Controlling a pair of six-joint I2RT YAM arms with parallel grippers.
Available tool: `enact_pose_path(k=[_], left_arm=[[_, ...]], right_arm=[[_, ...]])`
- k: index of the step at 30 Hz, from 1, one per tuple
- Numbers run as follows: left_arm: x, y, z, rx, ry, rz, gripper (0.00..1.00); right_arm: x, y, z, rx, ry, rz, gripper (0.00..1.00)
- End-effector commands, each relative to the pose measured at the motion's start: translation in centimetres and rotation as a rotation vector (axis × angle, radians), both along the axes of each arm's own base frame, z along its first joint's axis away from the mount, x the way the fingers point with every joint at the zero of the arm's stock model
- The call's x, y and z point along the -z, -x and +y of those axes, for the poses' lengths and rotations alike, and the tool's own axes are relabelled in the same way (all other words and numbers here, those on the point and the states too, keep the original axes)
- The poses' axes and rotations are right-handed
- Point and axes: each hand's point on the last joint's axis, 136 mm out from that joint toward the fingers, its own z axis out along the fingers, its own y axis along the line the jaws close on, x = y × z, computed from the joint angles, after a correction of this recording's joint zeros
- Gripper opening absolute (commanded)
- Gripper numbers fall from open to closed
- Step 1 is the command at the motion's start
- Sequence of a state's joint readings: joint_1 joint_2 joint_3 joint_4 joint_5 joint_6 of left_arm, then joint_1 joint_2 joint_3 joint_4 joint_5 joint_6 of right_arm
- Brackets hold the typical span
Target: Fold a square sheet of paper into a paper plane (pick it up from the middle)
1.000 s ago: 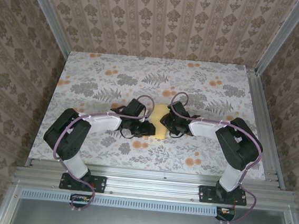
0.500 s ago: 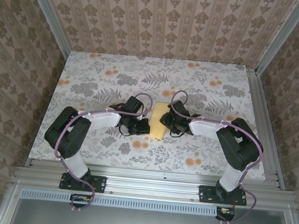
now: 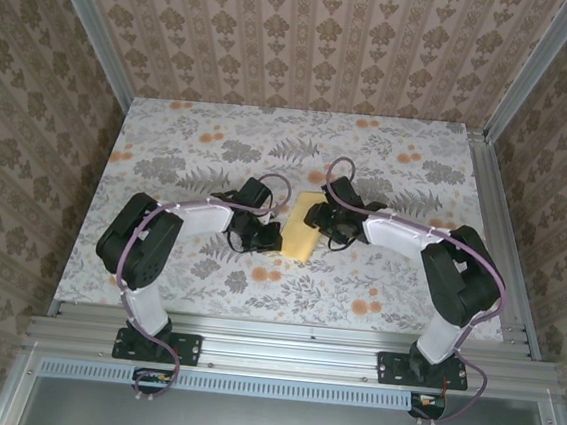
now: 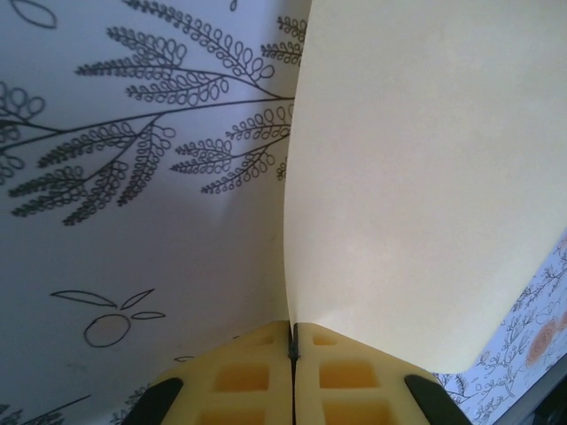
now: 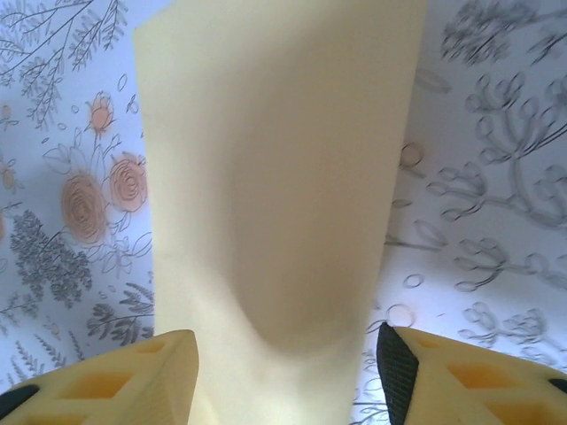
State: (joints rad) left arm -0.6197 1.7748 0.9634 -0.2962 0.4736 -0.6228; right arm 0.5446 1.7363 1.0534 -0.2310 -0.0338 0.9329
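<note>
The square sheet of paper (image 3: 300, 232), pale yellow, is on the flowered cloth between the two arms and bent into a narrow, tilted strip. My left gripper (image 3: 267, 237) holds it from the left. In the left wrist view, that gripper (image 4: 293, 335) is shut on the sheet's near edge, and the sheet (image 4: 416, 177) runs up and to the right. My right gripper (image 3: 321, 216) is at the sheet's far right side. In the right wrist view, its fingers (image 5: 443, 376) stand apart with the sheet (image 5: 275, 177) running between them, so the right gripper (image 5: 282, 376) is open.
The flowered cloth (image 3: 397, 284) covers the table, with patterned walls on three sides. A metal rail (image 3: 291, 339) runs along the near edge by the arm bases. Both forearms lie low over the cloth, close to each other.
The left gripper has closed on the sheet's edge. The right gripper's fingers have spread wider and it has shifted toward the far side. The sheet now lies more tilted.
</note>
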Motion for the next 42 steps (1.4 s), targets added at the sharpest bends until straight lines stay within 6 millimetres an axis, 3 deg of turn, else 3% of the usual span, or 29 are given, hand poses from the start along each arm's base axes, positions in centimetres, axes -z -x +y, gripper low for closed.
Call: enact_pose_path(k=[1, 5, 14, 21, 35, 42], left_arm=[[-0.3, -0.2, -0.2, 0.027, 0.003, -0.001, 0.07], [-0.4, -0.1, -0.1, 0.025, 0.006, 0.000, 0.08], [-0.7, -0.4, -0.4, 0.022, 0.013, -0.008, 0.08], [-0.8, -0.6, -0.4, 0.017, 0.015, -0.011, 0.08], [-1.3, -2.1, -1.4, 0.026, 0.023, -0.029, 0.09], [-1.7, -2.2, -1.6, 0.034, 0.025, -0.029, 0.10]], right_arm=[[0.1, -0.7, -0.6, -0.063, 0.046, 0.032, 0.62], [0.4, -2.2, -0.2, -0.093, 0.031, 0.038, 0.64], [2.5, -2.6, 1.2, -0.134, -0.010, 0.114, 0.68], [1.5, -2.0, 1.4, -0.133, -0.057, 0.097, 0.68], [1.5, -1.7, 2.8, -0.168, -0.138, 0.052, 0.54], [1.0, -2.1, 3.4, -0.195, -0.173, 0.026, 0.35]])
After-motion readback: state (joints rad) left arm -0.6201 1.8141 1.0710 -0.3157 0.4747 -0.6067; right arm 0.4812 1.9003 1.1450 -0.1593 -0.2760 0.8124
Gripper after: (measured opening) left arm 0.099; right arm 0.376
